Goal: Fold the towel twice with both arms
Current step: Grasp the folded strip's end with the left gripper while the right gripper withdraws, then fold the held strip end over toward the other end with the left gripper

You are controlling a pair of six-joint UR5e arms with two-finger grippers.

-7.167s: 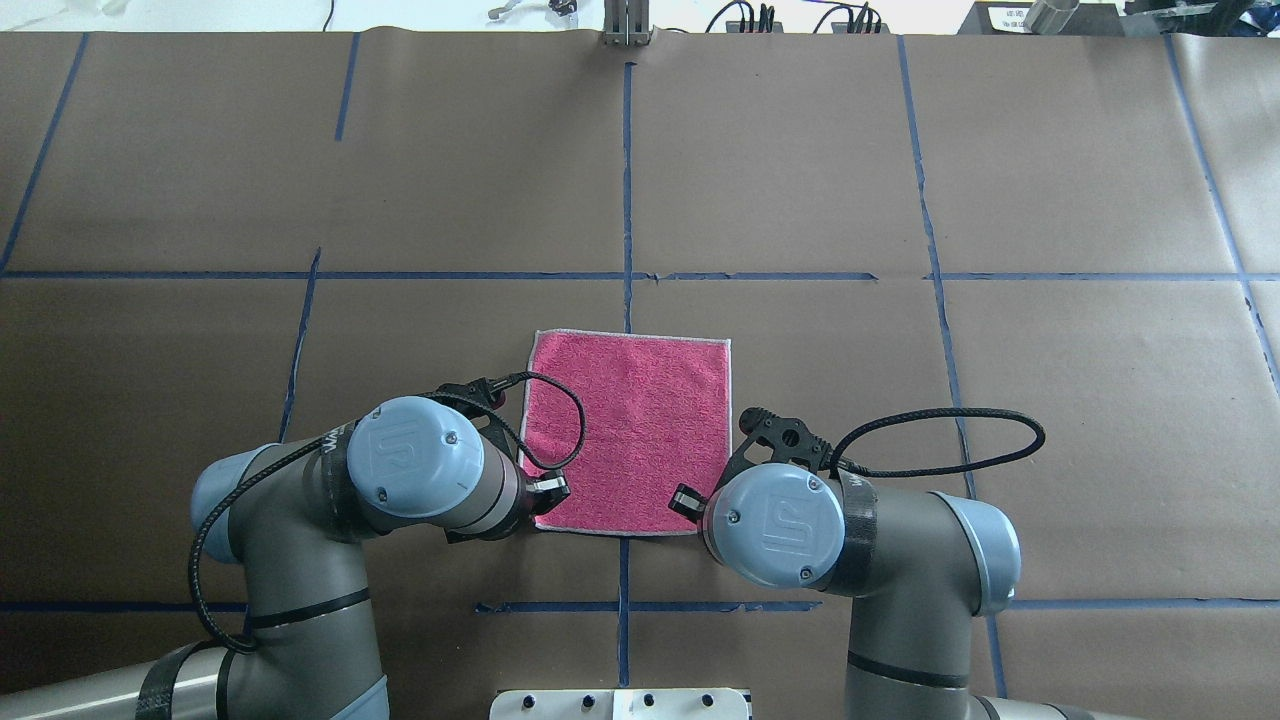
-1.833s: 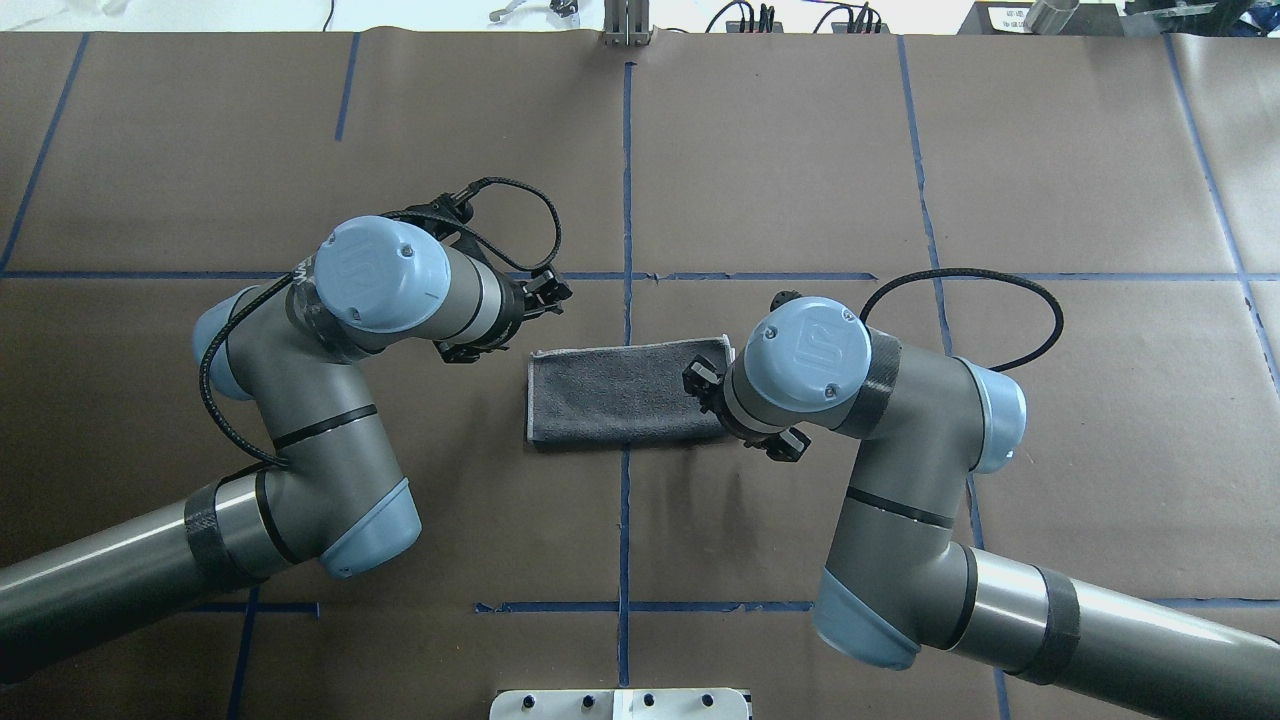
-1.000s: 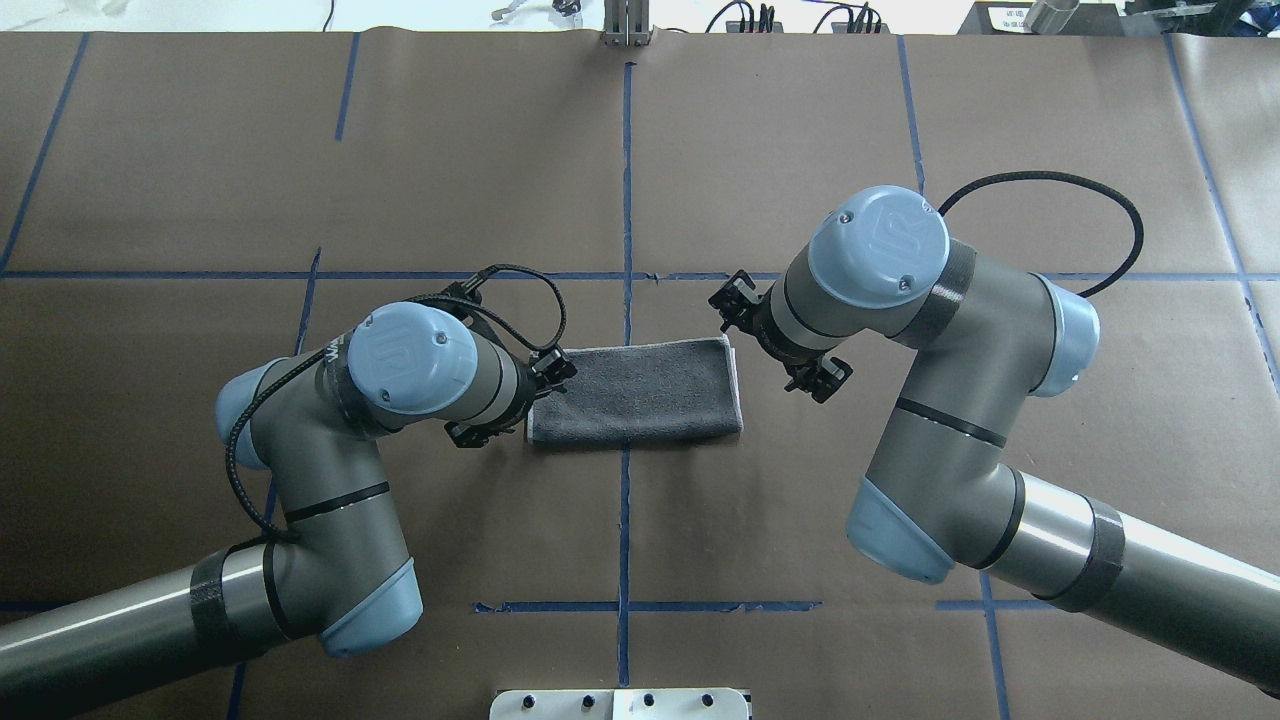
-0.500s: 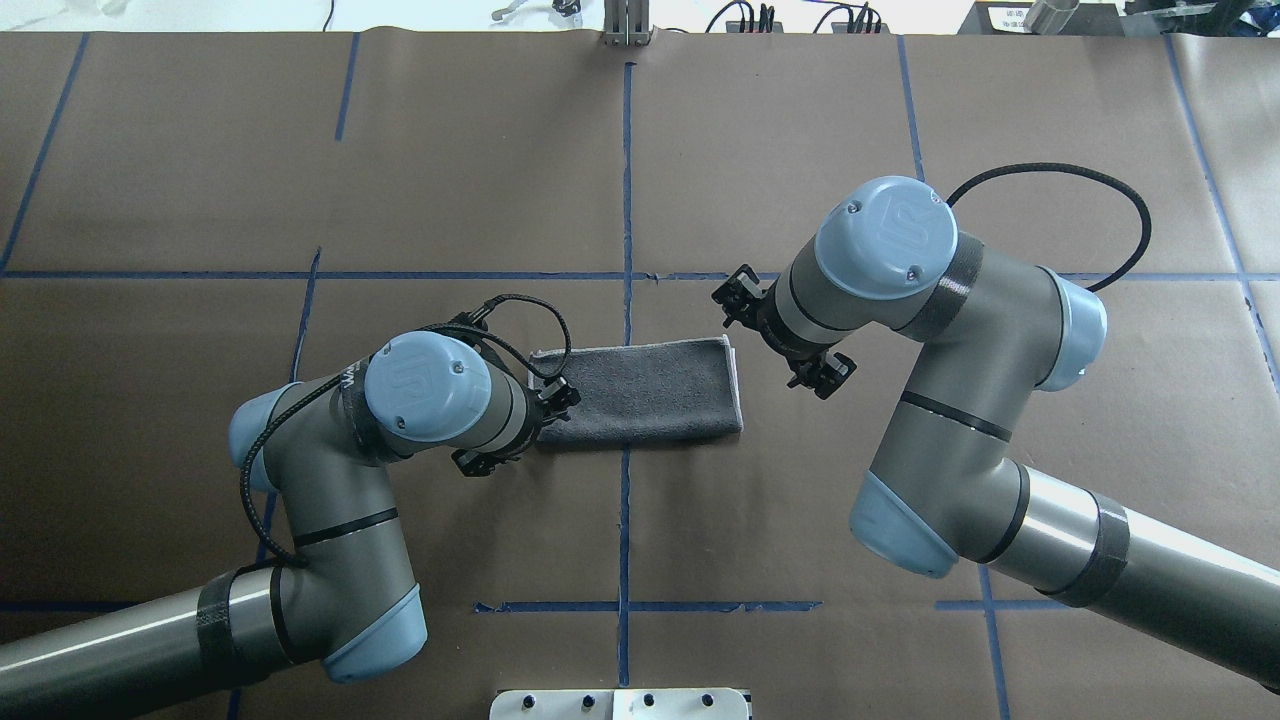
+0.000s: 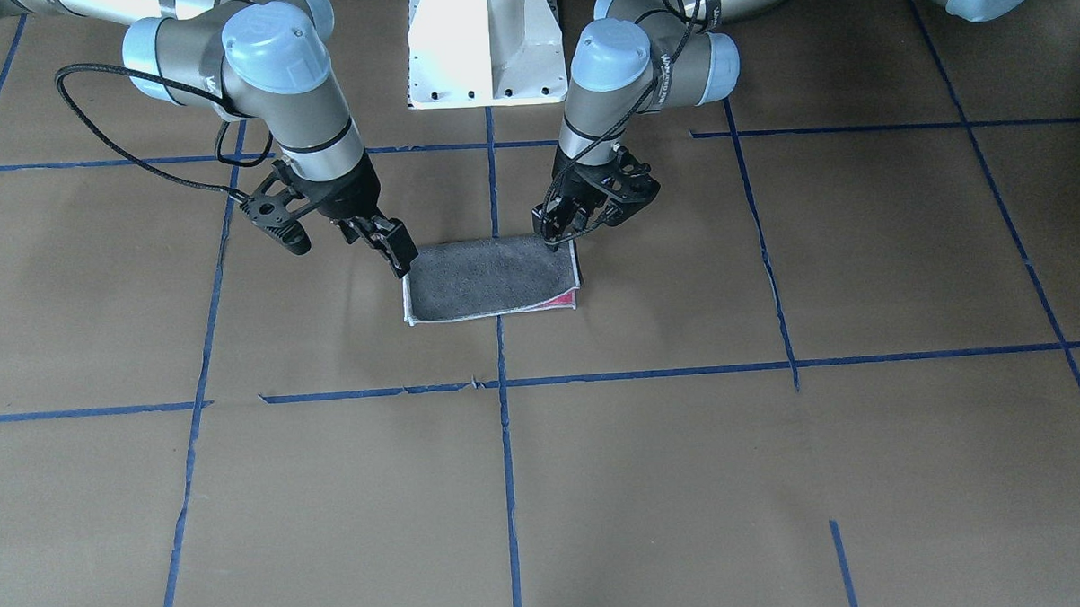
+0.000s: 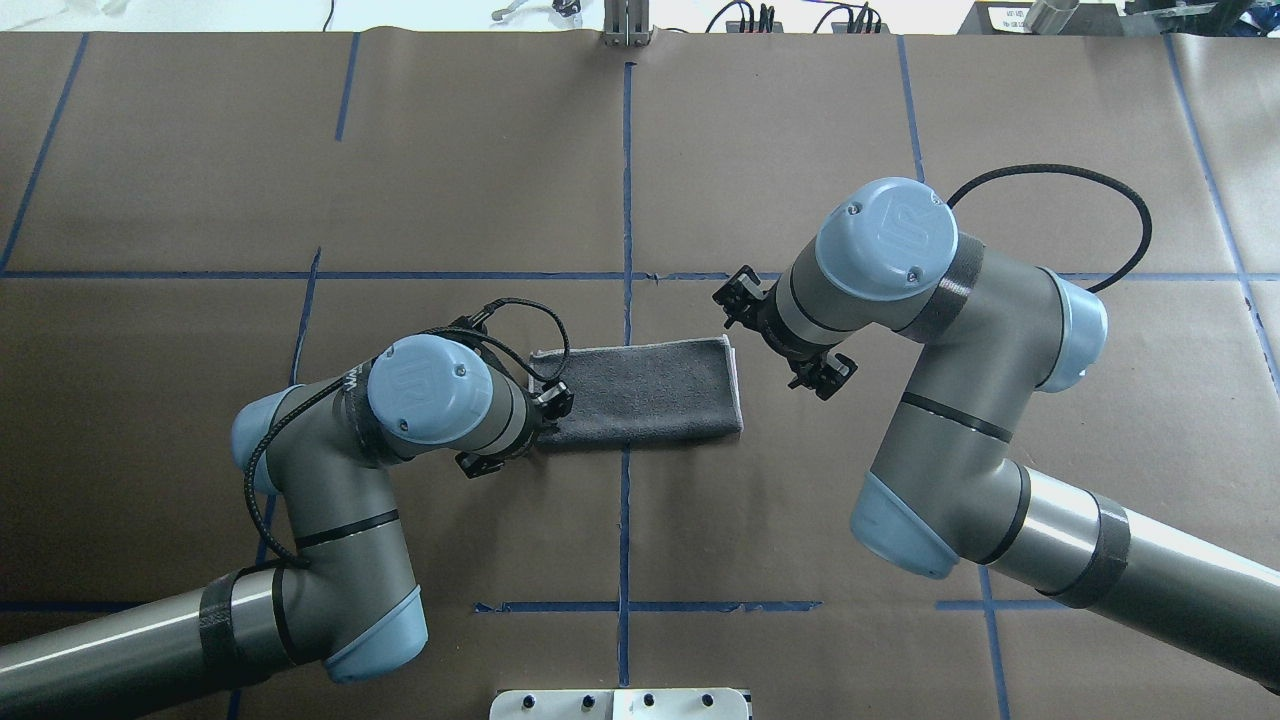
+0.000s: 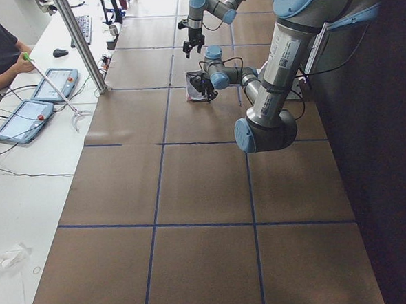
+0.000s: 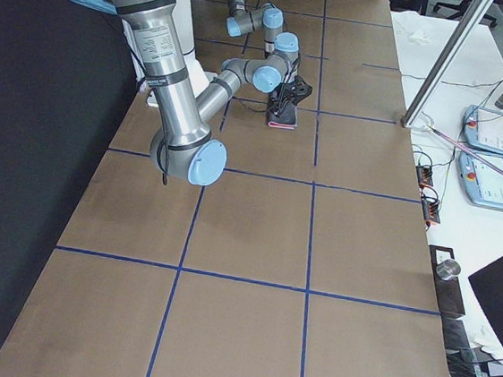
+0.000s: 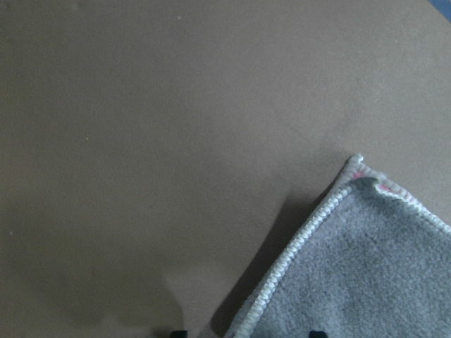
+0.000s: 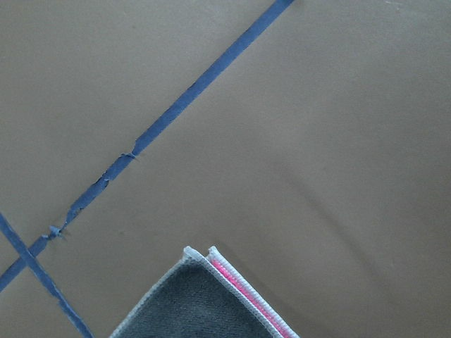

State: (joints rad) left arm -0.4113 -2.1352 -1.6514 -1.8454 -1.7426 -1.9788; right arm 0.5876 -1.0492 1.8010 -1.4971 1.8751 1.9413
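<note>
Pedestal base [image 6: 620, 703]: white, at the robot's edge of the worktop [image 6: 800, 150], between the two arms.
Left arm [image 6: 340, 480]: reaches in from the robot's side, elbow bent, wrist turned down at the towel's left short end.
Left claw [image 5: 560, 234]: released, holding nothing. It sits low at the towel's left end. In its wrist view two black fingertips [image 9: 316, 332] stand apart, one over the bare worktop and one over the cloth. Whether they touch the cloth I cannot tell.
Towel [image 6: 640, 392]: lies flat on the worktop across the centre tape line, folded once into a long rectangle. The grey face is up and the whitish border runs along its edges. Slivers of pink show between the layers at the far corners.
Right claw [image 5: 385, 248]: released, fingers apart, gripping nothing, just beside the towel's right short end.
Right arm [image 6: 950, 400]: comes in from the right, bent at the elbow, wrist pointing down.
Tape lines [image 6: 627, 180]: blue, marking a grid on the brown paper out to the far edge.
</note>
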